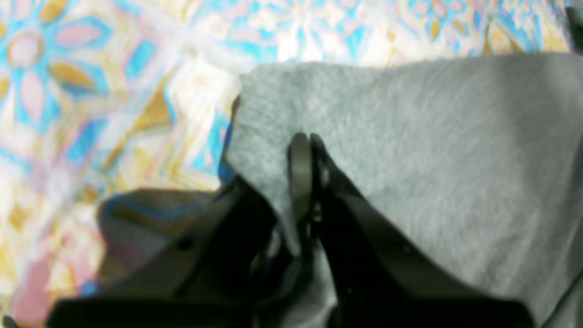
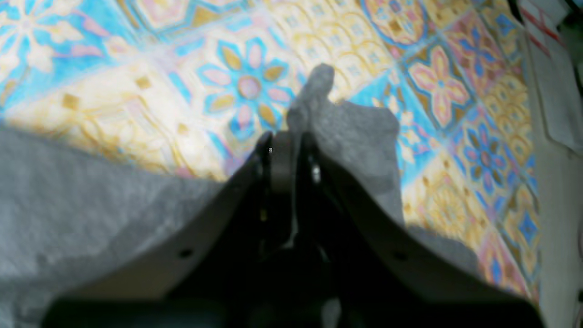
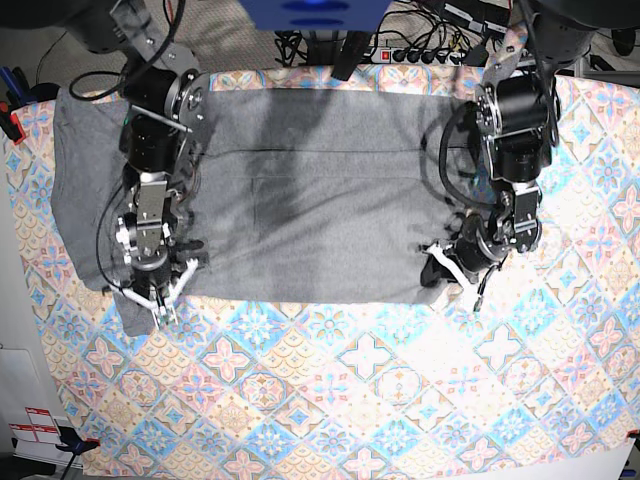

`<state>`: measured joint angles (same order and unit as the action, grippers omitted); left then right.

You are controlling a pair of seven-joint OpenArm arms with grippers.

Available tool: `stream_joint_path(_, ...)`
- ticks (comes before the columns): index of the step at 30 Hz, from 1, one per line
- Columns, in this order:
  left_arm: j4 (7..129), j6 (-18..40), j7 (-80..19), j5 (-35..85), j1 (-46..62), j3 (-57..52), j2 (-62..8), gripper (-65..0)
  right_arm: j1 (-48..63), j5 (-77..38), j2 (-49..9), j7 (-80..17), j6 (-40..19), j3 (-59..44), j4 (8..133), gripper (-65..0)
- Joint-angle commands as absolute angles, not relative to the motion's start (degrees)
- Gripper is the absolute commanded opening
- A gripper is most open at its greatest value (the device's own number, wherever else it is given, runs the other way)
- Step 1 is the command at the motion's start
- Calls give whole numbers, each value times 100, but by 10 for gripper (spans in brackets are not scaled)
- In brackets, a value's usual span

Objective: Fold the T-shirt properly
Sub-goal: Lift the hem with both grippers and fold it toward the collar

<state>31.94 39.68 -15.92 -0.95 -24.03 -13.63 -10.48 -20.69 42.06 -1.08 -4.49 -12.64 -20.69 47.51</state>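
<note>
Two grippers are clenched on the T-shirt (image 3: 300, 190), which lies spread flat across the far half of the counter (image 3: 400, 400), on a patterned tablecloth (image 3: 350, 380). Each holds a point on the near side edge: the right gripper (image 3: 160, 305) at about 8 o'clock of the garment, the left gripper (image 3: 440, 268) at about 4 o'clock. The right wrist view shows a peak of grey fabric pinched between closed jaws at the right gripper (image 2: 284, 152); the left wrist view shows the left gripper (image 1: 306, 150) shut over a fold of cloth near its edge. Holding both points at once looks like preparation to lift the near edge and carry it toward 12 o'clock for a crosswise fold. Both arms reach down from the far side, forearms angled toward the viewer, wrists pitched low over the cloth. Sleeves remain unfolded, so the fold appears barely begun.
</note>
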Motion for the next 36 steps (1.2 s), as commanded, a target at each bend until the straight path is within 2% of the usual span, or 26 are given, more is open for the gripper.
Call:
stream_joint_path(1,3433,4000,-1508,-31,-2457,-1358,-1095,-650,-2132,4198,-163,-347,-1191,-2079,4971,-621)
stream_joint_path(6,4233,4000,-1552,22,-2009,-1393,-1095,-650,-1877,4189,4,-365,-1191,-2079,5587,-621)
stream_joint_path(15,5727,4000,-2325,13,-1490,-1877,-1095,-650,-1341,4180,365,-374,-1191,-2440,6563,-621)
stream_joint_path(22,6431,4000,-2624,22,-1077,-2114,-1095,-650,-752,4180,488,-374,-1191,-2484,7345,-621)
stream_joint_path(36,7442,4000,-2624,-22,-207,-2352,-1095,-650,374,4189,900,-374,-1191,-3011,8866,-621)
